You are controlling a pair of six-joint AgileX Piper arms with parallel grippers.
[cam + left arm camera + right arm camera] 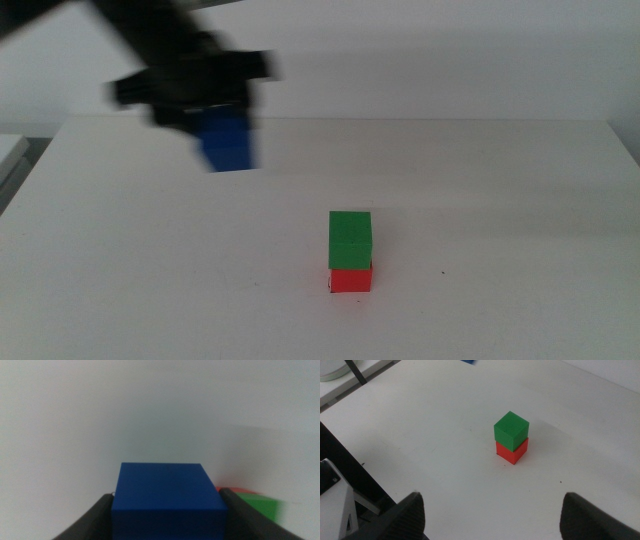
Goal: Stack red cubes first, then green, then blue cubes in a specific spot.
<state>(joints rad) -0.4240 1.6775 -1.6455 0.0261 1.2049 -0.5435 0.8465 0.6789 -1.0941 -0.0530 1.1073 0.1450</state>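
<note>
- A white tabletop [500, 200] fills the middle view, bare apart from a short two-cube stack.
- Just below the centre of that frame, a small matte bright-red cube [351, 279] sits on the tabletop, and a small matte green cube [350, 238] rests squarely on top of it.
- The right wrist view shows the same stack near its centre, with green [511, 430] directly above red [512, 452] and their edges closely lined up.
- In the upper left of the middle view, the left hand [215, 105] appears as a motion-blurred dark shape above the tabletop.
- A small matte deep-blue cube [226, 140] hangs beneath it, off the surface and well apart from the stack.
- In the left wrist view, the blue cube [167, 500] fills the lower centre of the frame, gripped between the two dark jaws, one against each side.
- A sliver of green [260, 505] with a red edge shows at the lower right of that view, beyond the jaw.
- The right hand [490, 520] is out of the middle view. Its jaws stand wide apart at the bottom of its own view, gripping nothing, and the stack lies ahead of it.
- Progress, as I judge it: red and green are done. What remains is carrying the blue cube over the green one, setting it down squarely and letting go.
</note>
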